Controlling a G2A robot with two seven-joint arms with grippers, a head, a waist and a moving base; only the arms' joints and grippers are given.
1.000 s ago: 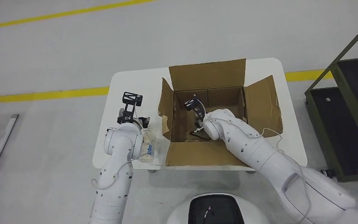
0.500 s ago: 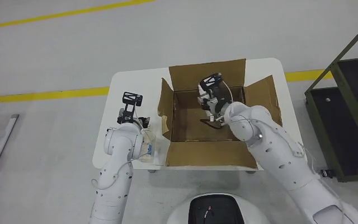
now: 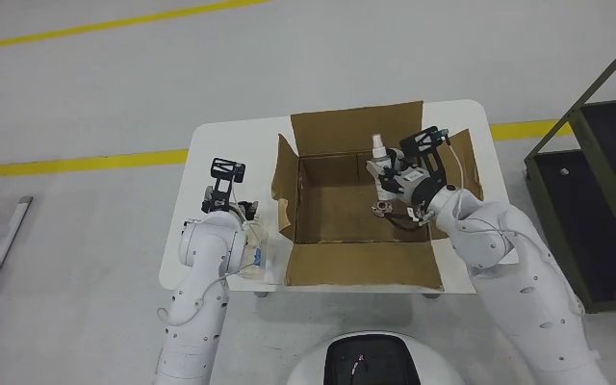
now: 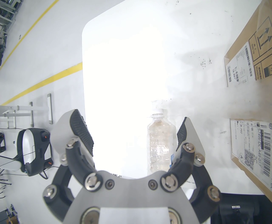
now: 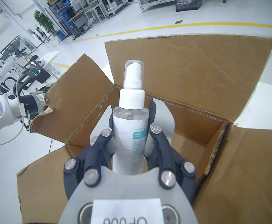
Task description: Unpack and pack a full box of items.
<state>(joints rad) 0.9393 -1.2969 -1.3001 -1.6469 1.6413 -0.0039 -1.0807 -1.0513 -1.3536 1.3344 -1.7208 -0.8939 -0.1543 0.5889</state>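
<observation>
Two arms work over a white table with rounded corners (image 3: 241,144), which stands on a pale grey floor crossed by yellow lines (image 3: 96,162). A large brown cardboard box (image 3: 356,125) sits on the table's middle and right part with all four flaps folded outward. White printed labels (image 4: 240,67) are stuck to the outside of the flap facing the left arm.

The right gripper (image 5: 131,108) is over the far right part of the box opening. Its fingers are clamped on the body of a clear spray bottle with a white pump head and a see-through cap (image 5: 129,131). The bottle is lifted off the box floor, and its nozzle points towards the tall far flap.

The left gripper (image 4: 130,116) hangs above the bare left part of the table, beside the box. Its ribbed black pads (image 4: 81,129) are spread wide and grasp nothing. A clear plastic drinks bottle with a white cap (image 4: 160,144) is on the table near the front left edge, just beside the box and partly under the left arm. I cannot tell whether it stands or lies.

A dark green metal cart (image 3: 577,192) stands on the floor off the table's right end. The right wrist view looks across a wide workshop hall, with shelving that carries blue bins (image 5: 61,8), a potted green plant (image 5: 45,21) and another white table (image 5: 48,56) farther off.
</observation>
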